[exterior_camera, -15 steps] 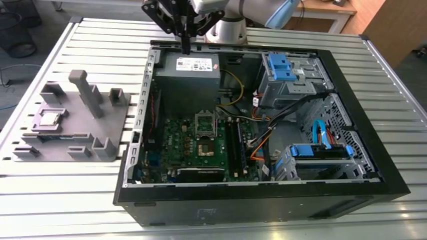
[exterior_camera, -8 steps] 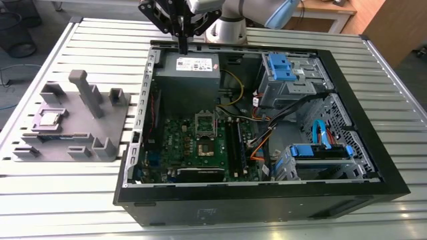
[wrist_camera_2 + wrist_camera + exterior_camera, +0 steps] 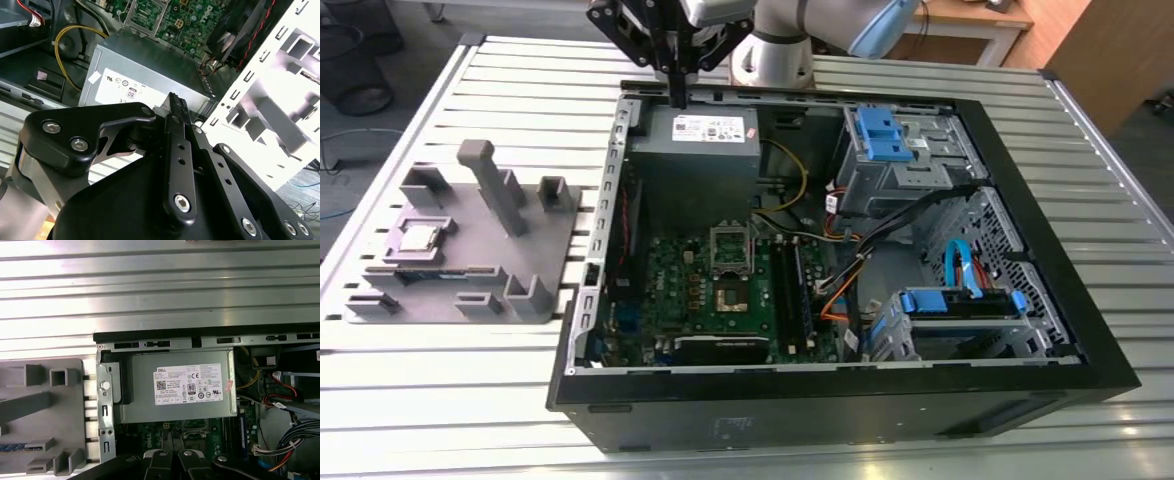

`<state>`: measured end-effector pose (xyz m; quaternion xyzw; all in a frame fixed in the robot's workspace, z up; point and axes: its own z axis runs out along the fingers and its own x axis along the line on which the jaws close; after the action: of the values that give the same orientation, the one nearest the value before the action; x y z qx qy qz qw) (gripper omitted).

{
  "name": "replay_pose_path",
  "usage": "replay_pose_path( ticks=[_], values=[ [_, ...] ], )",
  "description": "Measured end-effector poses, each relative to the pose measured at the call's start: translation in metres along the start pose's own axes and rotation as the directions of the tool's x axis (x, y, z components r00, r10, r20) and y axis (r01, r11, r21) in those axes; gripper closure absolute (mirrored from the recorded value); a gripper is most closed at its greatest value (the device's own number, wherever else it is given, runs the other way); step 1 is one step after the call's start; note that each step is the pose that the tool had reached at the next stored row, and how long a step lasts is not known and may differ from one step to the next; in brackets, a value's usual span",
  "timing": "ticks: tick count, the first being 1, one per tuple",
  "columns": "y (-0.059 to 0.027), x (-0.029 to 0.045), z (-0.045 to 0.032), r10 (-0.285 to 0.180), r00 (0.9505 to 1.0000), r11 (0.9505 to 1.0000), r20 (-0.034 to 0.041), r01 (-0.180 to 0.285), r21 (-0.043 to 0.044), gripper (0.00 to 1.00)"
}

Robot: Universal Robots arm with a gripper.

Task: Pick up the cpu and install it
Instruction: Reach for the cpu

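On the exterior view's left: a grey fixture tray (image 3: 554, 245) on the slatted metal table (image 3: 520, 80), with the cpu (image 3: 424, 238) lying flat in it, silvery top up. Well apart from the open computer case (image 3: 854, 420) and from the gripper (image 3: 678, 100). Gripper poised over the case's far rim, just above the power supply (image 3: 700, 130), closed with nothing held.

Clearer in the second wrist view: black fingers (image 3: 176, 130) pressed into one narrow bar, aimed toward the labelled power supply, with the green motherboard (image 3: 190, 20) beyond and a yellow cable (image 3: 62, 45) looping beside it. From the first wrist view, looking down: power supply label, case rim, table slats, and a corner of the grey tray cut off at the picture's edge.

Counted in the exterior view: one cpu, one tray, one power supply, one motherboard, one dark square cpu socket (image 3: 727, 292). Also a blue drive bracket (image 3: 881, 130) at the far side and a second blue bracket (image 3: 963, 300) nearer.

Hard to make out: the inside of the socket, too small to read. Arm cut off at the top of the exterior view.
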<state>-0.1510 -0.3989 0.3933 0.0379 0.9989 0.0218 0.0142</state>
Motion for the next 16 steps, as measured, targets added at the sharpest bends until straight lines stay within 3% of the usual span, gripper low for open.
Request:
replay_pose_path(
  ticks=[10, 16],
  values=[
    [-0.0008, 0.0104, -0.0003, 0.000, 1.0000, 1.0000, 0.0000, 0.000, 0.0000, 0.89],
    [-0.0010, 0.0125, -0.0004, 0.000, 1.0000, 1.0000, 0.0000, 0.000, 0.0000, 0.89]
  ],
)
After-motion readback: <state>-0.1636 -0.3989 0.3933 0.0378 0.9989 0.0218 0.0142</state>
